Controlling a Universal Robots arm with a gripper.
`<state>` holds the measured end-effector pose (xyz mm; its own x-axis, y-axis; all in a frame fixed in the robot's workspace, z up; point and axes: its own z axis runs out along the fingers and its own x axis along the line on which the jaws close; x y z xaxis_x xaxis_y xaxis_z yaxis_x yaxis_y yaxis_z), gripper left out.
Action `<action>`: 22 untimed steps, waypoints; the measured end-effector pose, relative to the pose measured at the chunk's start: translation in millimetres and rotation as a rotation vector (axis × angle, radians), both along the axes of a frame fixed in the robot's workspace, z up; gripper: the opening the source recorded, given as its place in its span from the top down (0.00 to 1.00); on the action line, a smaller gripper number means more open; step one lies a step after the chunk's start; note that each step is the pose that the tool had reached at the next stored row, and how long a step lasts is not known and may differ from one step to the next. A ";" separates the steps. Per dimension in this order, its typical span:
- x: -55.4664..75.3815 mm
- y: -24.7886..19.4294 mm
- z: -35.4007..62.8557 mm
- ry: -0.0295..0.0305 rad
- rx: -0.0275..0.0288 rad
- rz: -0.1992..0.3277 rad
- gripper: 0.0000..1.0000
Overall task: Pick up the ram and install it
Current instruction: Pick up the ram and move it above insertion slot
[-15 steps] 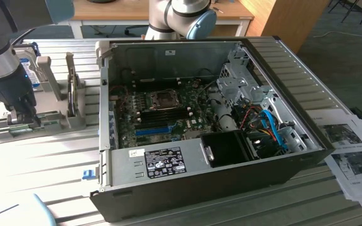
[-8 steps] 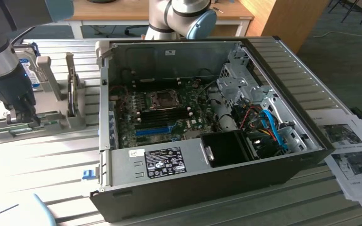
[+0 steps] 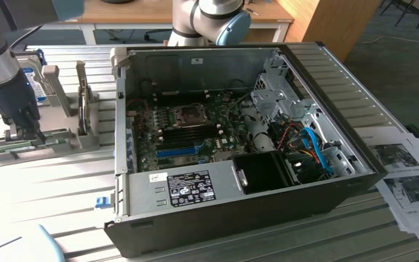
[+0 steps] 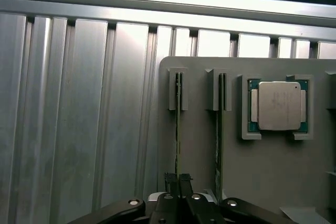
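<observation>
Fingers (image 4: pixel 171 183) clamping the ram (image 4: pixel 178 124) in its grey holder (image 4: pixel 262 171)
The fingers are pressing together on the upper edge of the ram, which is standing on edge in a slot of the holder on the bench (image 4: pixel 79 129), just beside a second green strip (image 4: pixel 219 129) and near a processor chip (image 4: pixel 275 106); the holder is sitting to the exterior view's left of the open computer case (image 3: pixel 231 218)
</observation>
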<state>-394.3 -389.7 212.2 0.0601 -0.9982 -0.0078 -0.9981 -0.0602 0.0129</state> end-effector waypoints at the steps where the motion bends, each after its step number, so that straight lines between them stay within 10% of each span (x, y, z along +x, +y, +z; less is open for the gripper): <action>1: 0.0 0.0 1.0 0.0000 0.0000 0.000 0.89; 22: 0.0 0.0 19.7 0.0001 0.0000 0.000 0.89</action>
<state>-394.3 -389.7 231.9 0.0600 -0.9982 -0.0078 -0.9981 -0.0601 0.0129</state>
